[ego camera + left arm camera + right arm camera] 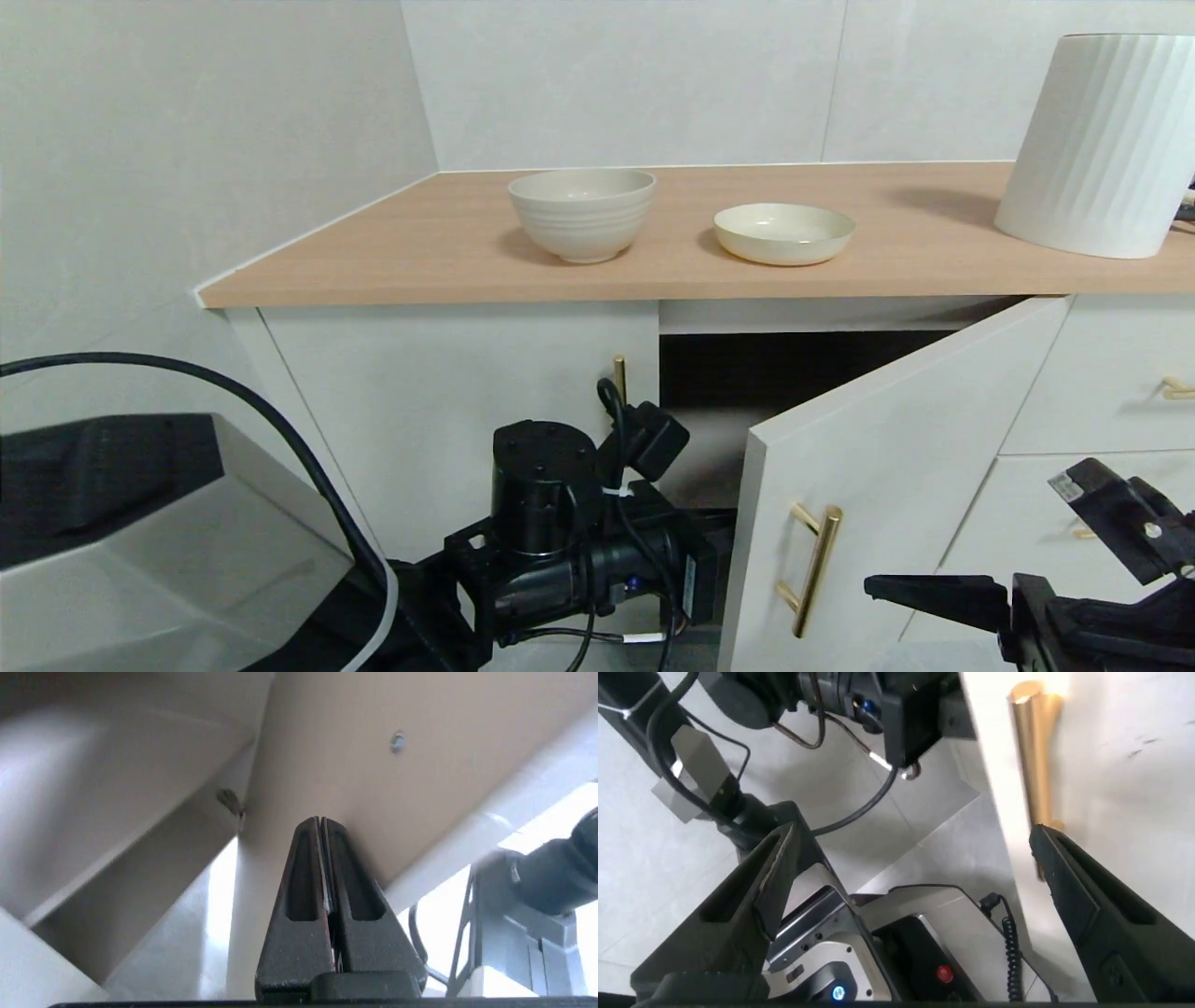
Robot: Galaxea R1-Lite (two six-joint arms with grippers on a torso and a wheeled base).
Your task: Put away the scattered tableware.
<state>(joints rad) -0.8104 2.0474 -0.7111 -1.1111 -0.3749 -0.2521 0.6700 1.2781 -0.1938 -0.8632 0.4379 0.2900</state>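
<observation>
A cream ribbed bowl (581,213) and a shallow cream dish (784,232) stand side by side on the wooden countertop (448,252). Below them a white cabinet door (896,439) with a gold handle (810,567) stands partly open. My left arm (560,541) is low at the cabinet opening. Its gripper (320,823) is shut on nothing and lies close to the door's inner face. My right gripper (915,859) is open just outside the door, with one finger (1083,901) next to the gold handle (1036,756). One black finger (934,590) of it points toward the handle.
A tall white ribbed container (1102,140) stands at the counter's right end. Drawers with gold pulls (1178,388) are to the right of the open door, and a closed door (448,411) is to its left. Walls close off the left and the back.
</observation>
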